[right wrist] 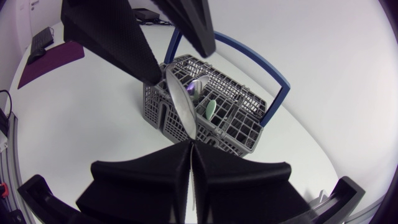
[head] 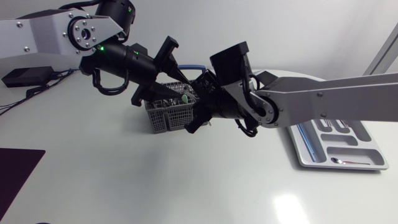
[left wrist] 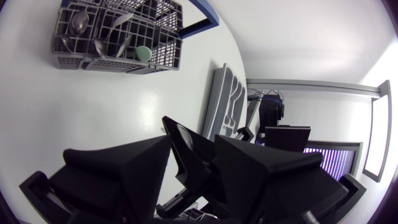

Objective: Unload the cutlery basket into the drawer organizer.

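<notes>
The grey cutlery basket (head: 169, 111) with a blue handle stands mid-table and holds several pieces, one with a green handle (right wrist: 209, 109). Above it my two grippers meet. My right gripper (right wrist: 191, 148) is shut on the handle of a metal spoon (right wrist: 181, 99), whose bowl sticks out ahead of its fingers. My left gripper (head: 170, 70) stands open around that spoon's bowl end, with the fingers (right wrist: 106, 31) spread to either side. In the left wrist view the spoon (left wrist: 185, 134) and my right gripper's tip sit between the open left fingers (left wrist: 124, 171). The drawer organizer (head: 339, 143) lies at the right.
One spoon (head: 351, 160) lies in the organizer's near compartment. A dark purple mat (head: 15, 171) lies at the table's left edge. The basket (left wrist: 118, 37) and organizer (left wrist: 224, 102) both show ahead of my left gripper, with bare white table between them.
</notes>
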Controlling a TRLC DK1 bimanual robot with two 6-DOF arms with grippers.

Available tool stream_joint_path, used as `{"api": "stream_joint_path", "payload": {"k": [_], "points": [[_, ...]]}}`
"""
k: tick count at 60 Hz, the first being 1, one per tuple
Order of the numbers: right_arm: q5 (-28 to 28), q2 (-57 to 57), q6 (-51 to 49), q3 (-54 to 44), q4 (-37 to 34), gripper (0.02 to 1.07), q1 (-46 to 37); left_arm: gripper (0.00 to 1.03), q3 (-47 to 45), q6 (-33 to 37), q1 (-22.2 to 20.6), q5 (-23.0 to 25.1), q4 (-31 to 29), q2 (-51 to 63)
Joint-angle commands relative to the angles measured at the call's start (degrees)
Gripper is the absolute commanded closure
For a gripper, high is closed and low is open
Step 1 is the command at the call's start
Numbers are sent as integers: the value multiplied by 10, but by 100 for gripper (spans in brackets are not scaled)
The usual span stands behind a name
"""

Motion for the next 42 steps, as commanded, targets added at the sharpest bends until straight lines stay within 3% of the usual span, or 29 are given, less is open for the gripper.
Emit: {"api": "stream_joint_path", "payload": {"k": [1, 18, 34, 42], "points": [[-12, -15, -4, -12, -2, 101, -13, 39, 18, -8, 16, 5, -10, -18], [-97, -64, -32, -53, -42, 101, -81, 38, 78, 61, 35, -76, -93, 6], [-198, -118, -127, -96, -102, 101, -177, 38, 100, 125, 42, -135, -124, 30], [-236, -139, -194, -111, -138, 101, -231, 38, 118, 192, 36, -176, -157, 54]]}}
